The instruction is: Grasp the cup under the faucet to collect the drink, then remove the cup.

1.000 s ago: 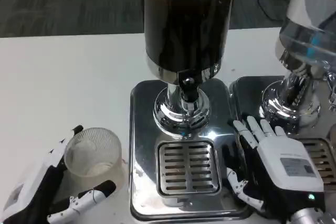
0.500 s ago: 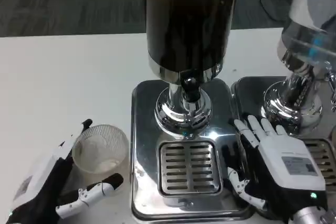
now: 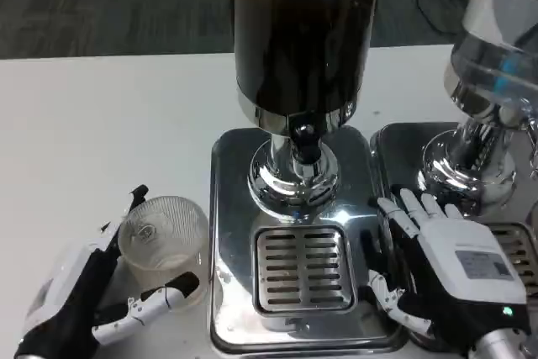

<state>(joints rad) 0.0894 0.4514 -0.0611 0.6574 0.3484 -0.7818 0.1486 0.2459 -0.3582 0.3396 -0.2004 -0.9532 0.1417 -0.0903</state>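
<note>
A clear ribbed plastic cup (image 3: 164,240) stands on the white table, left of the dispenser's steel base (image 3: 225,208). My left hand (image 3: 92,287) wraps around the cup from the left, with fingers behind it and the thumb in front. The dark drink dispenser (image 3: 303,31) towers in the middle, its faucet (image 3: 304,142) above the slotted drip grate (image 3: 303,266). Nothing stands on the grate. My right hand (image 3: 445,271) lies flat on the base's right side, fingers spread and pointing away, holding nothing.
A second dispenser (image 3: 492,81) with a clear tank stands at the right on its own steel base, with another grate (image 3: 513,250) beside my right hand. White table (image 3: 101,132) stretches to the left and back.
My left hand has slid the cup a little to the right, toward the dispenser base. The right hand has stayed put. The view has shifted slightly.
</note>
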